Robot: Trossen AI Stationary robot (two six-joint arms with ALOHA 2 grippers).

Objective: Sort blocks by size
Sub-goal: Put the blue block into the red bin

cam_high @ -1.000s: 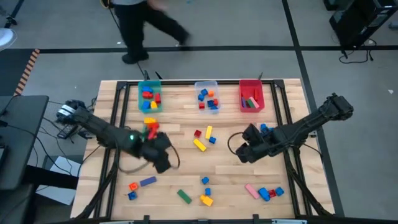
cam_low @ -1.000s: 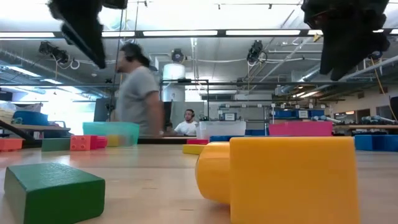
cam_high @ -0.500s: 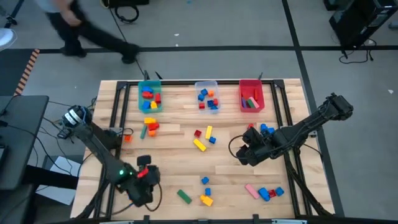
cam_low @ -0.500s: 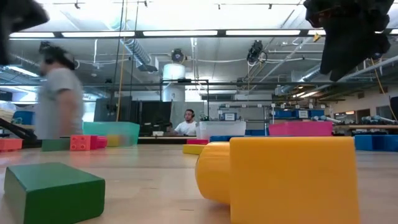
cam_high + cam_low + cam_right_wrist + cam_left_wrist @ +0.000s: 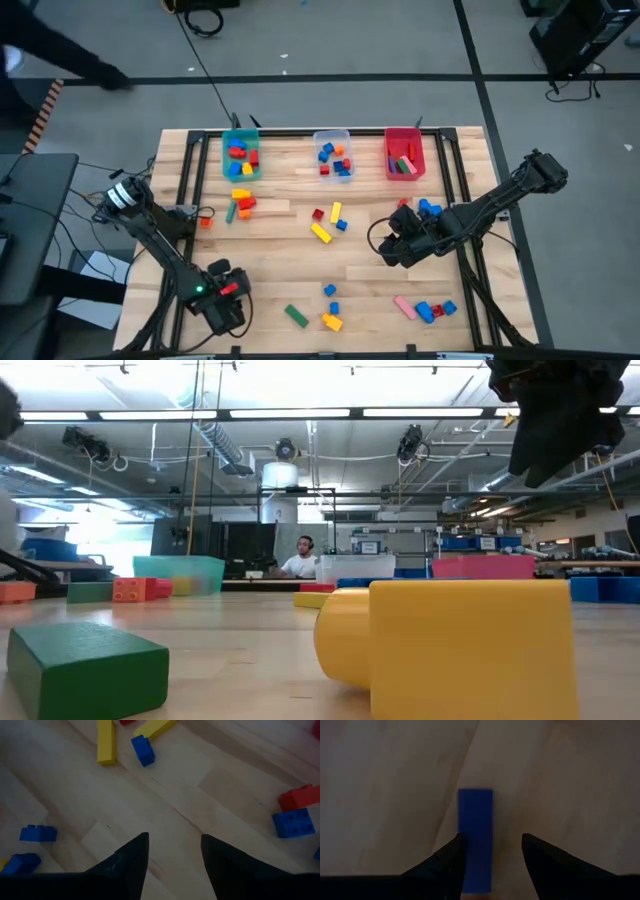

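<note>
Pick-up step: my left gripper (image 5: 490,855) hangs jaws open astride a blue bar (image 5: 475,837); next, lower and close; right gripper (image 5: 172,852) waits open, empty.

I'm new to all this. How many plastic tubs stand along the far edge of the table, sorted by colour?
Teal tub: 1
Clear tub: 1
Red tub: 1
Total: 3
</note>
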